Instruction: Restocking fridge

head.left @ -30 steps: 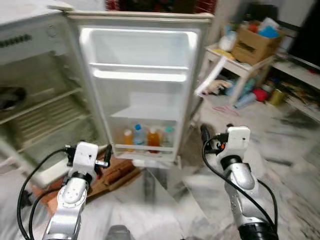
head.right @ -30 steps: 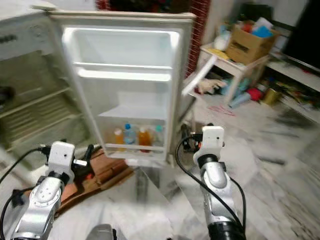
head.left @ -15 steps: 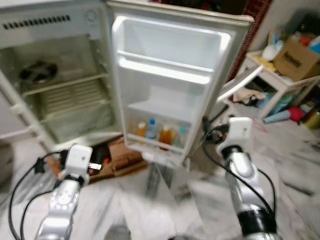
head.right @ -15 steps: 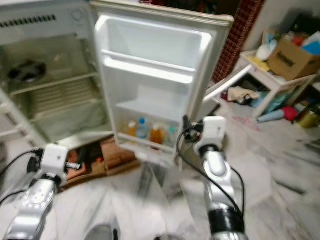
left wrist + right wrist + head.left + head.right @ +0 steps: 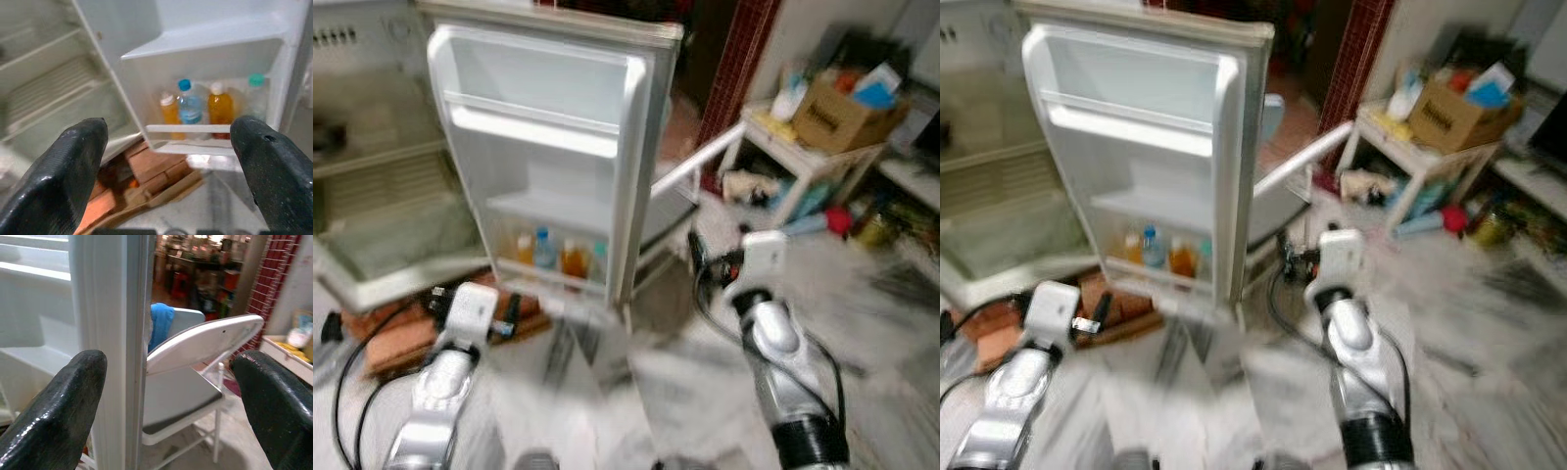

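The white fridge door (image 5: 548,166) stands wide open, and the fridge's inside (image 5: 372,196) with wire shelves lies to its left. Several bottles (image 5: 558,259) stand in the door's bottom rack, among them a blue-capped water bottle (image 5: 190,105) and an orange juice bottle (image 5: 220,105). My left gripper (image 5: 509,311) is held low in front of that rack, open and empty, well short of the bottles. My right gripper (image 5: 697,257) is open and empty too, near the door's outer edge (image 5: 112,333).
A white folding chair (image 5: 195,352) with a blue cloth (image 5: 160,323) stands just behind the door. A white side table bearing a cardboard box (image 5: 837,108) is at the right. Bricks and boards (image 5: 391,338) lie under the fridge. Marble floor (image 5: 636,392) spreads ahead.
The whole view has swung, so the fridge now sits further left and the chair and side table show more. Both arms keep the same pose with fingers apart.
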### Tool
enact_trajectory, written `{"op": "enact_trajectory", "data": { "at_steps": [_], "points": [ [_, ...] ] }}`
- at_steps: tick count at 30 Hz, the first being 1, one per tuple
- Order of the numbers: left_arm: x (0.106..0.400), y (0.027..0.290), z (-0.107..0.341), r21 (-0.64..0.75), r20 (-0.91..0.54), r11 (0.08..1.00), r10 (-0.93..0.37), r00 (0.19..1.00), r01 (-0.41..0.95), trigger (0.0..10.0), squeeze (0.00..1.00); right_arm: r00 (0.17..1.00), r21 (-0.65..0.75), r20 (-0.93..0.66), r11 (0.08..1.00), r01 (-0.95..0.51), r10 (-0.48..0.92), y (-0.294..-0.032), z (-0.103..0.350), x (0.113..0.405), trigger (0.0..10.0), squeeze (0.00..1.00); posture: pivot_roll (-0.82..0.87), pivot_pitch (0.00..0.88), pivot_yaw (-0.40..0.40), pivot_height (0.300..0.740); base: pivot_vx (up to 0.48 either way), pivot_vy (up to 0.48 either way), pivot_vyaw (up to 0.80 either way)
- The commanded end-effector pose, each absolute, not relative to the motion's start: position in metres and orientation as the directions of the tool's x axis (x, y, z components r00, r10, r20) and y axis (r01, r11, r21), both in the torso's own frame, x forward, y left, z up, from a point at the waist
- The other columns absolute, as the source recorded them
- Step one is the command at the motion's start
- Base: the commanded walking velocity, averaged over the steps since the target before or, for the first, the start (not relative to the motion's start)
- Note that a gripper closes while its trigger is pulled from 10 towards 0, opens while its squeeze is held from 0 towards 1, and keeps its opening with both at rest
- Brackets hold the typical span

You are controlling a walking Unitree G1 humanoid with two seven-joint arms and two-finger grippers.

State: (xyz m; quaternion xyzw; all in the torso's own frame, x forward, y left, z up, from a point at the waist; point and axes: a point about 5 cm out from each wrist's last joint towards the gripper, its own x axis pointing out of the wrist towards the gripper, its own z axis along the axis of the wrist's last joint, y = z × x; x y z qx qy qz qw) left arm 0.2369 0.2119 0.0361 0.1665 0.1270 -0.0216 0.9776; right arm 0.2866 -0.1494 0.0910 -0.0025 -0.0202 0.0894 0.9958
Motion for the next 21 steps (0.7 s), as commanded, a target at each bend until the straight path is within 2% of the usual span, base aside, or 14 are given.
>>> {"op": "enact_trajectory", "data": {
  "at_steps": [1, 5, 11, 21],
  "points": [
    [0.2395, 0.2044, 0.0352, 0.314, -0.257, 0.944, -0.018, 0.966, 0.100, 10.0, 0.00, 0.986, -0.034, 0.053, 0.987, -0.157, 0.159, -0.1589, 0.0946, 0.2877, 10.0, 0.00, 0.08, 0.007, -0.036, 0.740, 0.330, -0.345, 0.77],
    [0.2396, 0.2072, 0.0358, 0.326, -0.253, 0.940, -0.012, 0.967, 0.097, 10.0, 0.00, 0.982, -0.032, 0.054, 0.983, -0.179, 0.180, -0.1575, 0.0946, 0.2874, 10.0, 0.00, 0.08, 0.009, -0.036, 0.740, 0.377, -0.292, 0.77],
    [0.2377, 0.2094, 0.0339, 0.318, -0.262, 0.944, 0.001, 0.965, 0.085, 10.0, 0.00, 0.981, -0.016, 0.055, 0.982, -0.188, 0.188, -0.1540, 0.0939, 0.2869, 10.0, 0.00, 0.08, 0.005, -0.034, 0.740, 0.460, 0.000, 0.73],
    [0.2396, 0.2080, 0.0336, 0.306, -0.258, 0.949, 0.006, 0.966, 0.076, 10.0, 0.00, 0.980, -0.016, 0.058, 0.982, -0.189, 0.190, -0.1542, 0.0942, 0.2871, 10.0, 0.00, 0.08, 0.007, -0.037, 0.740, 0.480, 0.000, 0.00]
  ]
}}
